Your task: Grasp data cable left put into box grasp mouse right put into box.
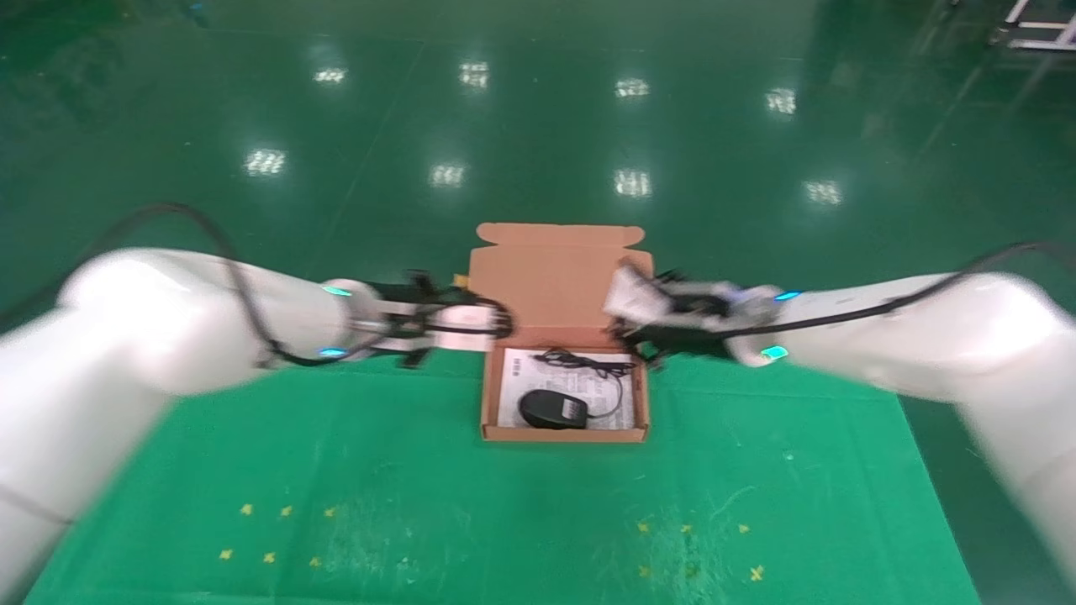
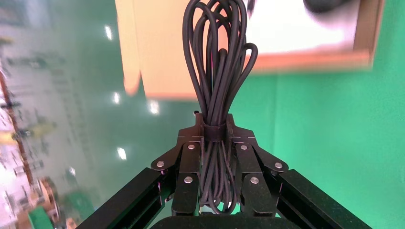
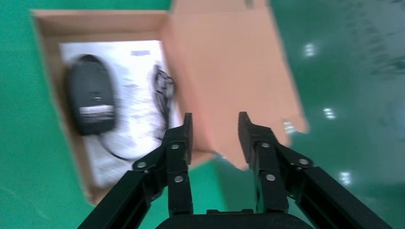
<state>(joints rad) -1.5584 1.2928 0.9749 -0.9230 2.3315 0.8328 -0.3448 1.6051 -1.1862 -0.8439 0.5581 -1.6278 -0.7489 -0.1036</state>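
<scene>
The box (image 1: 563, 432) stands open at the far middle of the green table, its lid flap (image 1: 551, 277) raised. The mouse (image 1: 552, 409) lies inside on the white sheet (image 1: 514, 395), its cord (image 1: 588, 363) loose beside it. It also shows in the right wrist view (image 3: 90, 100). My left gripper (image 2: 213, 125) is shut on the data cable (image 2: 217, 62), a looped black bundle, held in the air just left of the box's far corner. My right gripper (image 3: 213, 125) is open and empty, hovering by the box's right far corner.
The green table mat (image 1: 504, 521) carries small yellow cross marks (image 1: 277, 533) near the front. Beyond the table's far edge is shiny green floor (image 1: 538, 109). A white frame (image 1: 1038, 34) stands at the far right.
</scene>
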